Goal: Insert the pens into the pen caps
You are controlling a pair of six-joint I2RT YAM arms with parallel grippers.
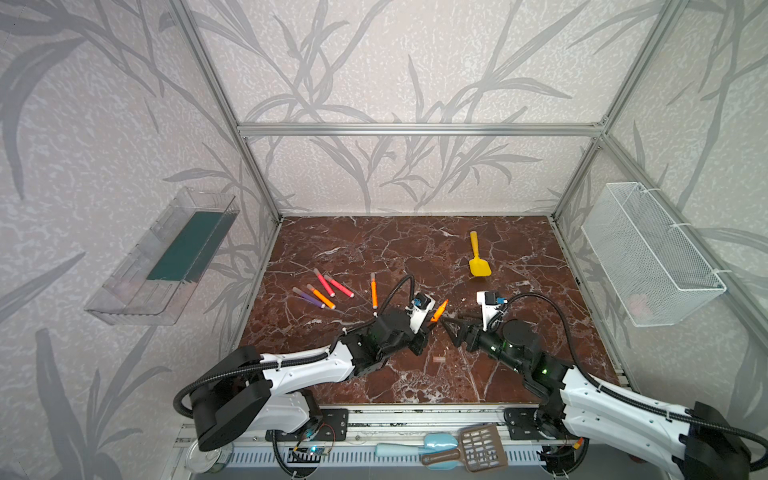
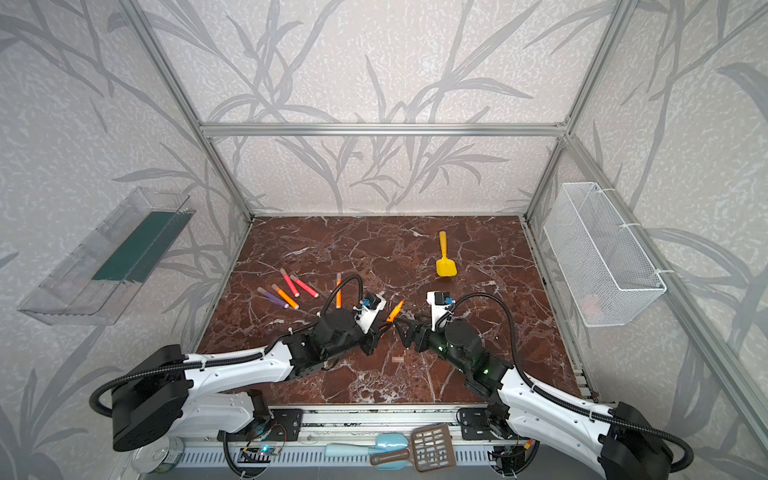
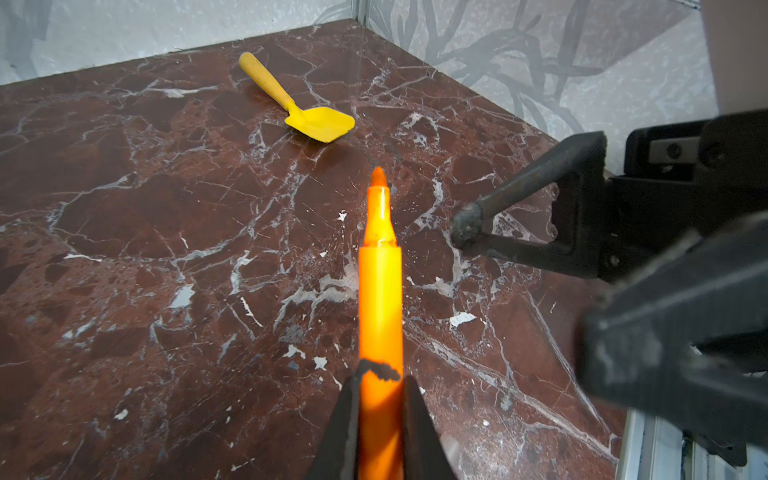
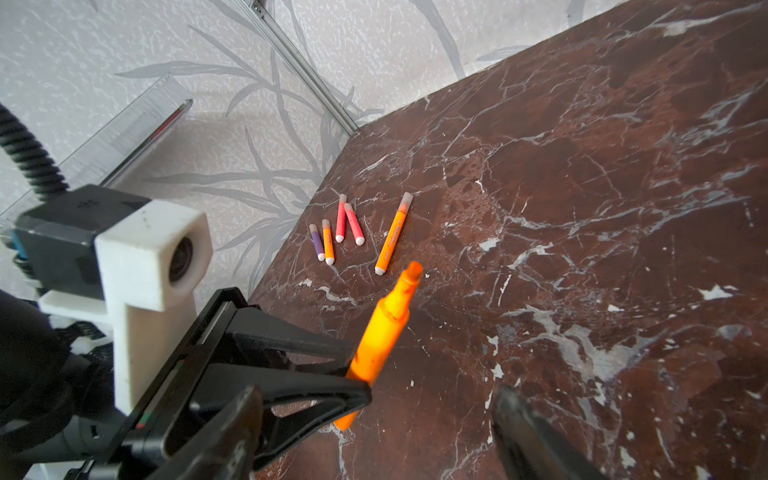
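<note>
The worktop looked like glossy, polished red-brown marble. The orange pen was smooth, shiny plastic; the right claw was matt, scuffed black plastic.

Pale wallpaper with grey leafy branches covers the walls behind an aluminium frame. The floor is a red-brown marble-patterned tabletop veined white. A clear plastic bin hangs on the left wall, a white wire-mesh basket, perhaps holding something pinkish, on the right.
</note>
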